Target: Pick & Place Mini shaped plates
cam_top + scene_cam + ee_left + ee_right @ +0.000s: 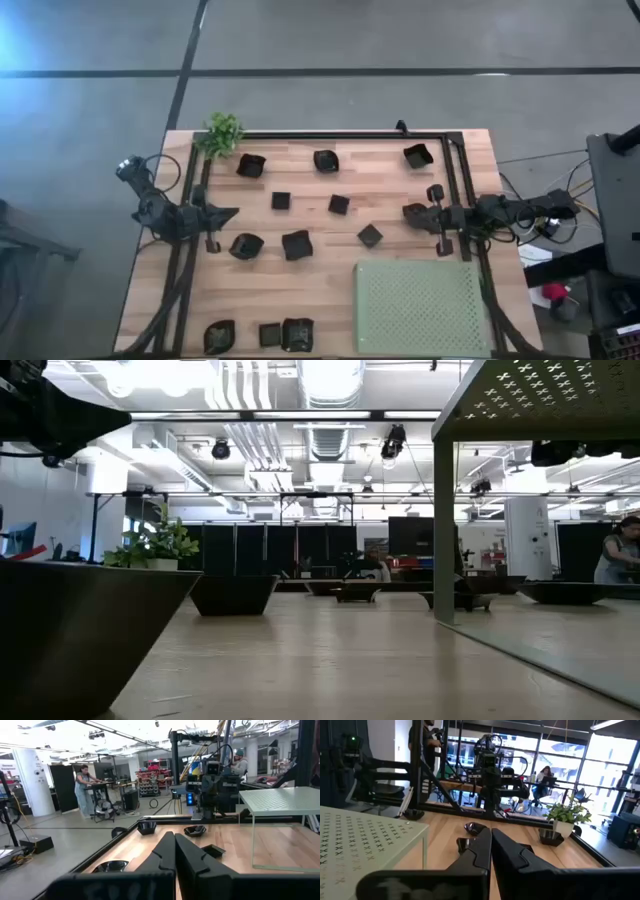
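Wooden table holds mini shaped plates between both arms' closed, empty fingers.

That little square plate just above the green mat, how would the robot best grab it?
Probably from straight above, jaws pinching one raised edge of the small square plate. It lies flat and apart from its neighbours, and the right gripper is nearest.

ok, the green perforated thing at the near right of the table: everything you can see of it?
The green mat is really a small raised shelf: a pale green, metal-looking sheet punched with rows of small cross-shaped holes, standing on thin legs above the wooden table. It is roughly square, level, and sits at the table's near right corner. Nothing lies on it; neither gripper touches it.
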